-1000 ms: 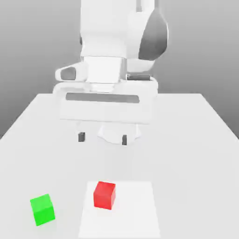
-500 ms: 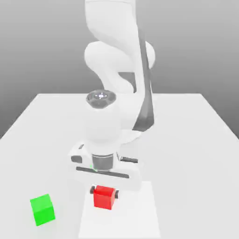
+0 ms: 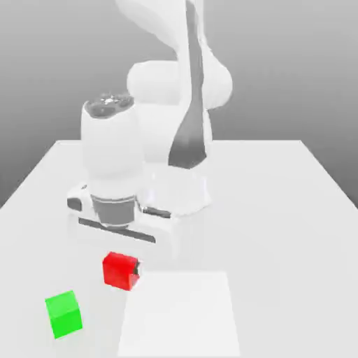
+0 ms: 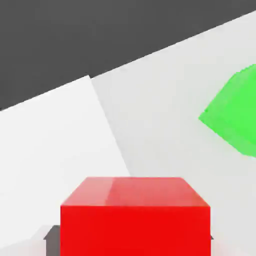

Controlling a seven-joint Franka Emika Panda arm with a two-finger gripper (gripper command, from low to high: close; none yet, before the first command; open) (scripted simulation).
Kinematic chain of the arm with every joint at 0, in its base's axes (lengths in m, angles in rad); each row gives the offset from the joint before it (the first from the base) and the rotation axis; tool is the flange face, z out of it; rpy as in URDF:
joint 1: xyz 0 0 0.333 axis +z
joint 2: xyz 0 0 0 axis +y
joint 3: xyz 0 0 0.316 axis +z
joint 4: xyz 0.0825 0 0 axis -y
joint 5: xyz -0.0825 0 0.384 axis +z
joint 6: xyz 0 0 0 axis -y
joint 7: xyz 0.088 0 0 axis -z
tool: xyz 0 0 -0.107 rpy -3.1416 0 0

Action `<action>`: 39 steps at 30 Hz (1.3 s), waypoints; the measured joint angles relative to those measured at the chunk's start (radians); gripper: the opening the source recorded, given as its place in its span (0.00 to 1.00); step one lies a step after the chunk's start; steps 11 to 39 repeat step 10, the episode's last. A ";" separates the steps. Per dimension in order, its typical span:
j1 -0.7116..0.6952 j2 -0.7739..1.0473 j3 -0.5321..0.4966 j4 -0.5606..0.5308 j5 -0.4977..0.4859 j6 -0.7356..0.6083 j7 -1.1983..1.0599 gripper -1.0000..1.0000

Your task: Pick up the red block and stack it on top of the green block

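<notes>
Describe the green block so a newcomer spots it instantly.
Start from the large white square on the table. Beside it, toward the exterior view's left edge, sits the green block. It's green and ungripped; its red neighbour is in the gripper.

Arm (image 3: 110, 150) mostly wht w/ rounded segs, dk gry panel & blk hand slot.

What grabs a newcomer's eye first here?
The red block, held in the gripper over the table, and big in the hand view. Next, the bright green block toward the exterior view's left, then the white square lying flat on the paler grey table.
</notes>
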 joint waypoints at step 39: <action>-0.065 0.186 -0.011 0.093 0.054 0.092 -0.006 1.00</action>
